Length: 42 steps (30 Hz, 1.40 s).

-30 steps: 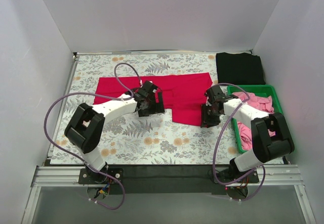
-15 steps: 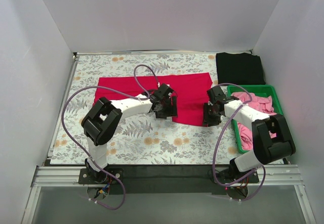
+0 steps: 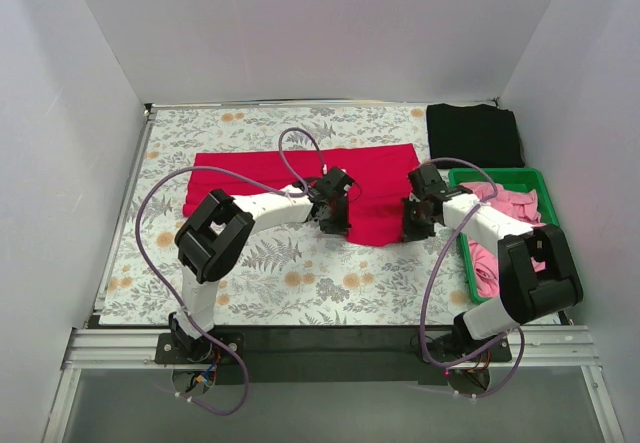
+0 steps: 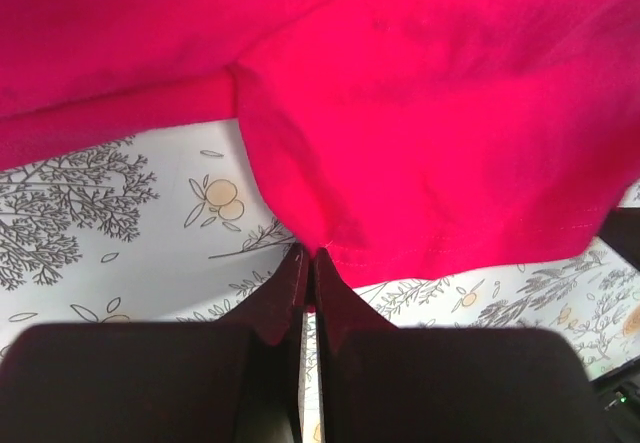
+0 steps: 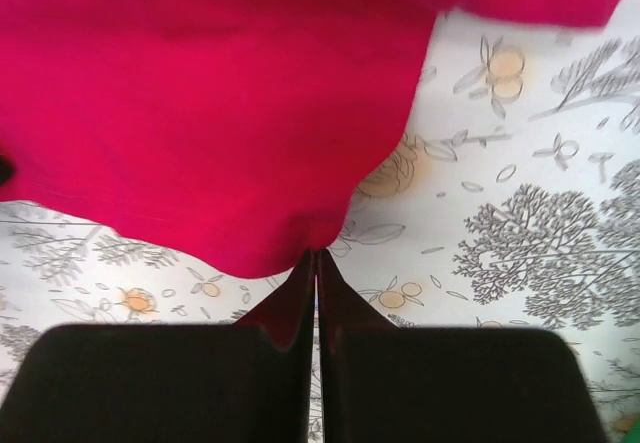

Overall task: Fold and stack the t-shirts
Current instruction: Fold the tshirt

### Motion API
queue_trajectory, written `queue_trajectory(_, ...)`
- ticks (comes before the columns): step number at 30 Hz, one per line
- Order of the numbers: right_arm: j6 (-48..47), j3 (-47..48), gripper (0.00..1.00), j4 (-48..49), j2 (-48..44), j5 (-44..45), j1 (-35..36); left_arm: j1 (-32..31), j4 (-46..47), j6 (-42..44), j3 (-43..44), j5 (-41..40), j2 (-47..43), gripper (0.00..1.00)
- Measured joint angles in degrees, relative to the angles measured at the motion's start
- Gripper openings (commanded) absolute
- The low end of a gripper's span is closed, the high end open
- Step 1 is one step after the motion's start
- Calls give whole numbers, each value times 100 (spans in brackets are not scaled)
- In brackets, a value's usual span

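The crimson t-shirt (image 3: 240,175) lay spread flat just left of the green bin (image 3: 495,172), its near hem caught at two points. My left gripper (image 4: 312,255) had its fingers pressed tight together on the hem corner farther from the bin. My right gripper (image 5: 315,255) was pinched closed on the hem corner nearest the bin. A black t-shirt (image 3: 473,135) sat folded directly behind the bin, and pink t-shirts (image 3: 505,208) were heaped inside it. The right arm (image 3: 480,225) reached out across the bin's left rim, hiding part of the pink heap. A purple cable (image 3: 297,153) from the left arm looped over the crimson cloth on the side away from the bin. Everything rested on a floral tablecloth (image 3: 280,283) running left from under the bin, inside plain white walls (image 3: 300,23).
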Motion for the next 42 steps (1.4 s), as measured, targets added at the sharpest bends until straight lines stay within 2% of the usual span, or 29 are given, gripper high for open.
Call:
queue_trajectory(7,-389,1561,1,-205,293,109,-17,85,-251,50,518,-74,142,0)
queue_trajectory(18,-1110,3908,1,-175,1882,236,-173,1078,-214,-7,1580,358,413,0)
queue_trajectory(28,-1421,4784,1,118,2680,227,-249,1425,-201,-107,2330,761,1316,0)
queue_trajectory(42,-1488,4929,1,667,3241,66,-258,1696,-26,-223,2435,785,1460,0)
